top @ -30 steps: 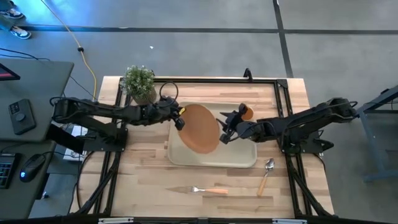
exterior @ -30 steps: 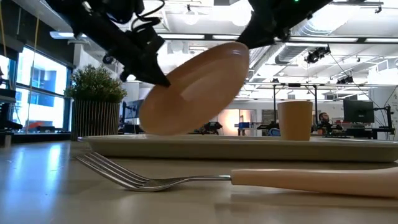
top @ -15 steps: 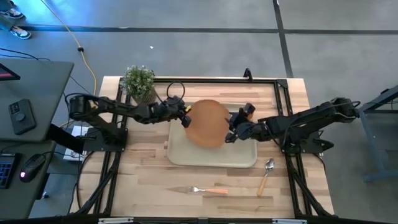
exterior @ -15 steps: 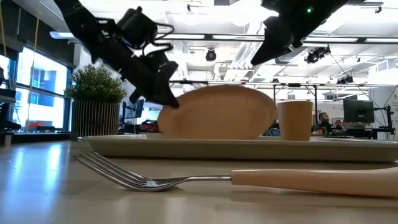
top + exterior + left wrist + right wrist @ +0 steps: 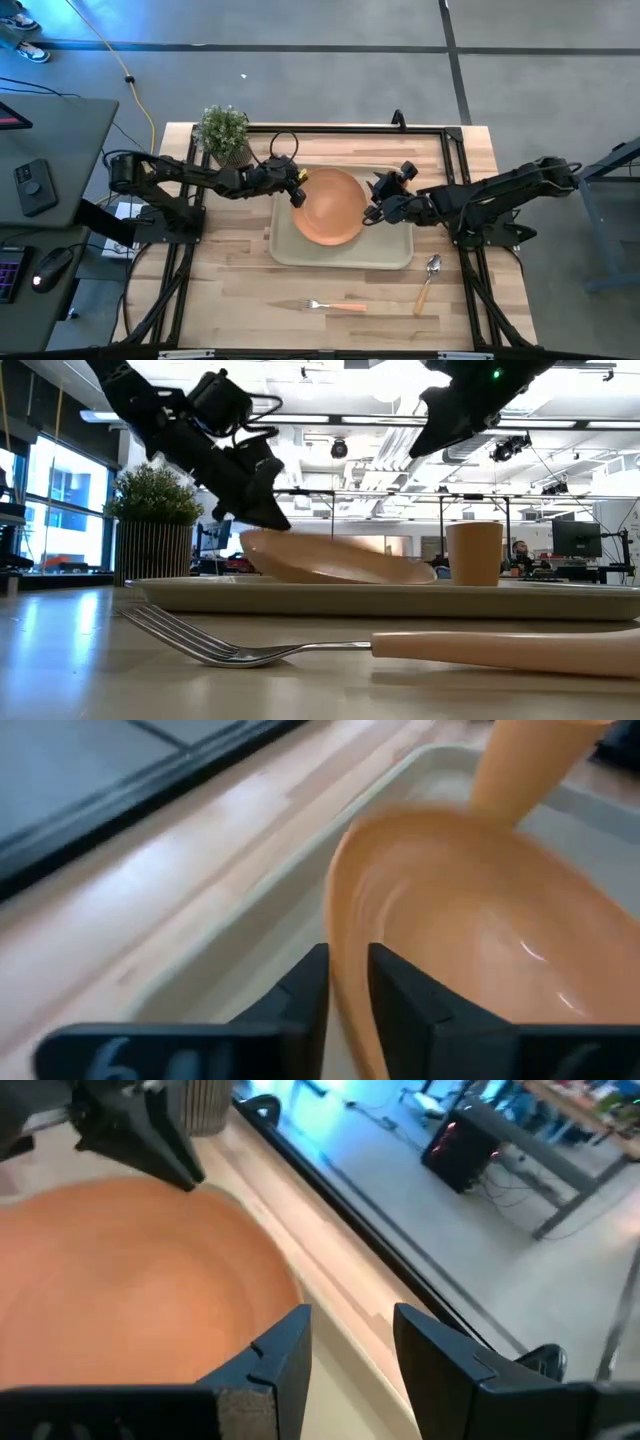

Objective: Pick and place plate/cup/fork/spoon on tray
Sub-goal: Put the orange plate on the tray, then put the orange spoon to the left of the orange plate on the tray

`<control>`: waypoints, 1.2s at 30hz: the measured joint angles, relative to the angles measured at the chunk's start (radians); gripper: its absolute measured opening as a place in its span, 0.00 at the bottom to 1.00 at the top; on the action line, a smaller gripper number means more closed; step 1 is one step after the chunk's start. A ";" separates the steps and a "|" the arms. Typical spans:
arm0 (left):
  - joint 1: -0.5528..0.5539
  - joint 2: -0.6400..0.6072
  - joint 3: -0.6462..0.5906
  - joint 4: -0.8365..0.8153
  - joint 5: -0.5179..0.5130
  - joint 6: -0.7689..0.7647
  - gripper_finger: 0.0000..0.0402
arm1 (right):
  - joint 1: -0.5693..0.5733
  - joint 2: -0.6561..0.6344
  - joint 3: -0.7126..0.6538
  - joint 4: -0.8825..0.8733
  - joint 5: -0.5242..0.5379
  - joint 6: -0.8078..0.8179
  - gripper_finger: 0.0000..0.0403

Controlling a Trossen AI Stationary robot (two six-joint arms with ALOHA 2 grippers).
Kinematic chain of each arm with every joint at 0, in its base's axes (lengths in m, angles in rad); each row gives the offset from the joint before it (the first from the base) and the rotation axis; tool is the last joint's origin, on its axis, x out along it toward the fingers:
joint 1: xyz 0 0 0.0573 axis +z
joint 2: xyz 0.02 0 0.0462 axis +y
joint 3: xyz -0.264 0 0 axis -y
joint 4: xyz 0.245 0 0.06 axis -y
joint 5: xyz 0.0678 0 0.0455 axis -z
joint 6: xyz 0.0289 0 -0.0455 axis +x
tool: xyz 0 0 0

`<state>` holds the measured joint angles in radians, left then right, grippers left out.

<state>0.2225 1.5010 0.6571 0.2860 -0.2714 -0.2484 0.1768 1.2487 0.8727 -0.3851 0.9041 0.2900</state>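
Orange round flat plate lies slightly tilted in the beige rectangular tray; left gripper at its nine o'clock rim, fingers straddling it. Right gripper at three o'clock, fingers parted, empty.

Left arm reaches in from the table's left edge, low and nearly level, wrist tilted down. Left gripper sits over the tray's left rim, its fingers straddling the plate's rim. Right arm extends from the right edge, wrist raised. Right gripper hangs by the tray's right side, fingers parted, holding nothing.
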 joint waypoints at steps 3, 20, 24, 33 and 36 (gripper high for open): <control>0.009 -0.073 0.000 -0.002 -0.006 0.104 0.26 | -0.033 -0.051 0.085 -0.183 -0.032 0.097 0.34; 0.031 -0.347 -0.253 0.507 0.123 0.473 0.34 | 0.038 -0.197 -0.330 -0.349 0.004 1.028 0.34; 0.065 -0.319 -0.252 0.595 0.178 0.553 0.33 | 0.040 -0.197 -0.360 -0.348 0.020 1.102 0.34; 0.179 -0.177 -0.252 0.767 0.238 0.593 0.33 | 0.047 -0.196 -0.372 -0.494 0.061 1.283 0.34; 0.223 -0.150 -0.251 0.776 0.245 0.577 0.33 | 0.014 -0.196 -0.369 -0.541 0.060 1.281 0.34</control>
<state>0.4453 1.3511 0.4057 1.0618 -0.0259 0.3287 0.1912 1.0523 0.5038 -0.9262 0.9642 1.5711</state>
